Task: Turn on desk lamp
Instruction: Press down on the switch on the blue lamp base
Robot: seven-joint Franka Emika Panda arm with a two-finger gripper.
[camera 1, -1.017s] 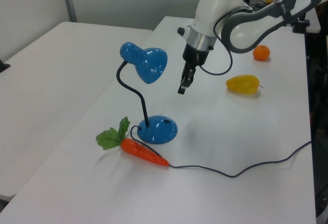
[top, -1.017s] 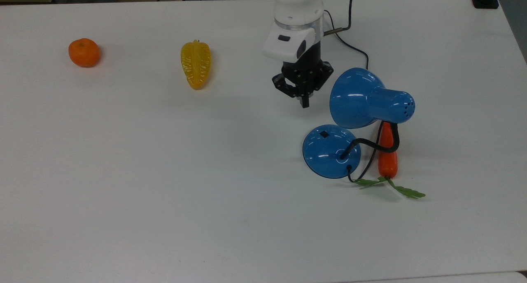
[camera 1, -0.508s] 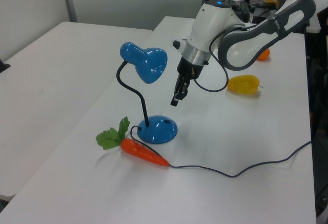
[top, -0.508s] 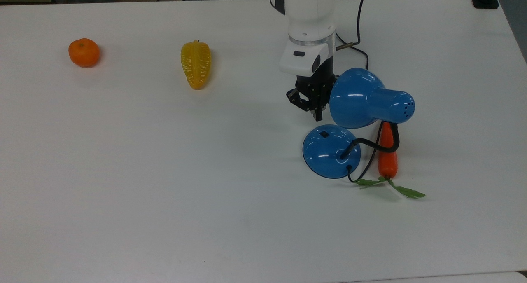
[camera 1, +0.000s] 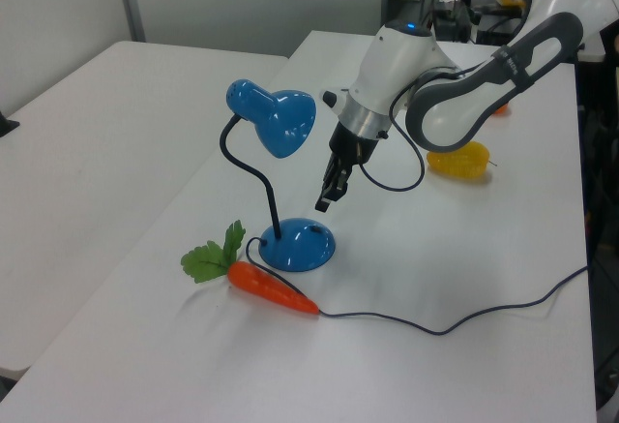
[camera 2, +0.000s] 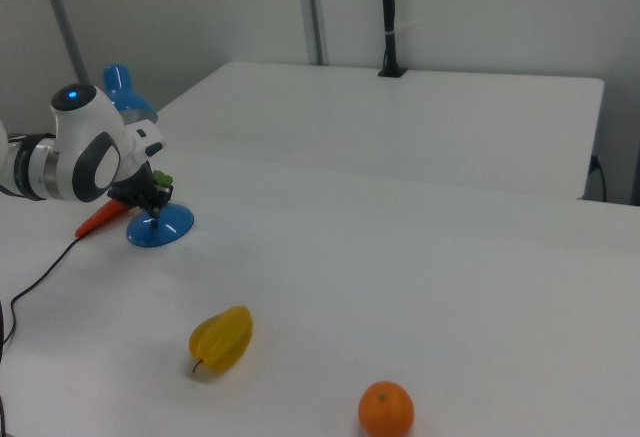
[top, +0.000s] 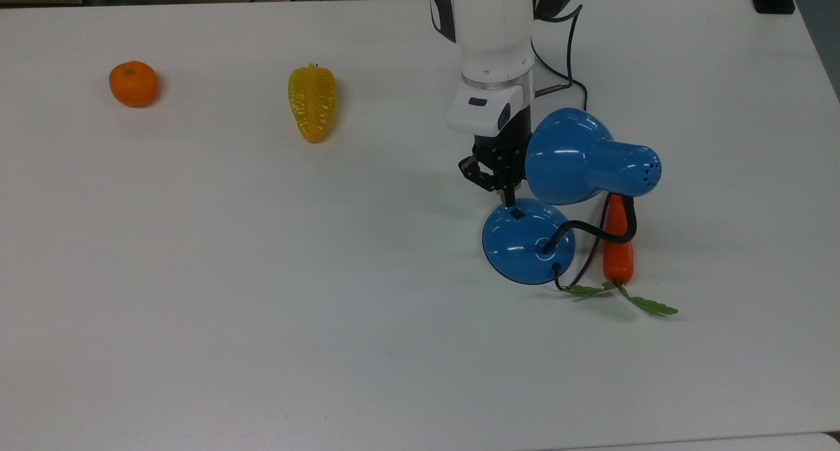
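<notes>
White counter point(top: 262, 306) lay bare along the top view's lower part. Farther up, toward the top view's right, green leaves point(top: 623, 297) trailed from a carrot point(top: 618, 254), which lay just beside the lamp point(top: 577, 169). The lamp's round blue base point(top: 525, 244) stood on the counter, its black gooseneck point(top: 600, 224) curving up to the shade point(top: 567, 155), which hung above the counter and opened toward the top view's left. A small black switch point(top: 517, 213) sat on the base's far edge.

Just above that switch hung the gripper point(top: 508, 197), pointing down, its fingers drawn close together with nothing between them; in the left view the gripper point(camera 1: 323, 202) hovered slightly clear of the base point(camera 1: 300, 246). The white arm point(top: 492, 37) rose behind it, close to the shade's rim.

Well apart, toward the top view's left, lay a yellow starfruit point(top: 312, 103) and, farther left, an orange point(top: 134, 83). A black cord point(camera 1: 455, 318) ran across the counter in the left view.
</notes>
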